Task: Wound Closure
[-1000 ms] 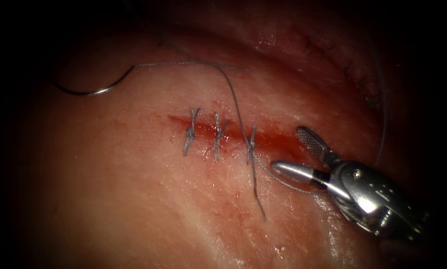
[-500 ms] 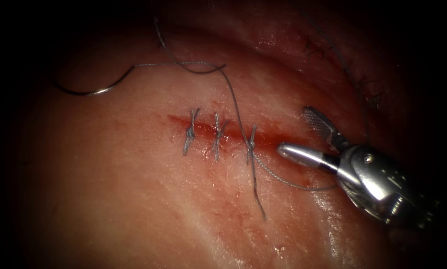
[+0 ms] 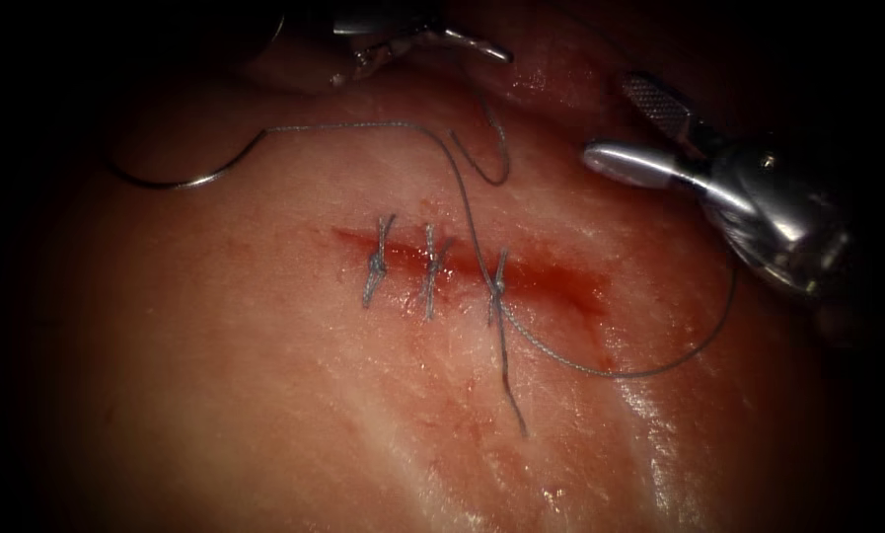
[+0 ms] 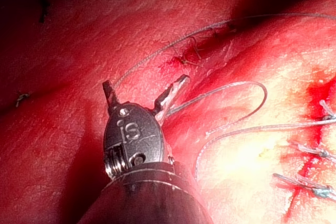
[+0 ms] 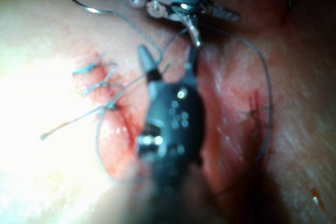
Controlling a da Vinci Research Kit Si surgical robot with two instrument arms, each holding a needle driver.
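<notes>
While both tools [image 3: 649, 123] [image 3: 417, 44] hang open and empty above the cut [image 3: 551, 281], we see needle [image 3: 181, 181] lying free far left; loose thread [image 3: 649, 370] could snag on jaws.

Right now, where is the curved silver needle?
In the endoscope view the curved silver needle lies loose on the pink tissue, up and left of the stitched red cut, held by neither tool.

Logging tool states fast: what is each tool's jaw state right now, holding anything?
Left tool: jaws open, holding nothing.
Right tool: jaws open, holding nothing.
</notes>
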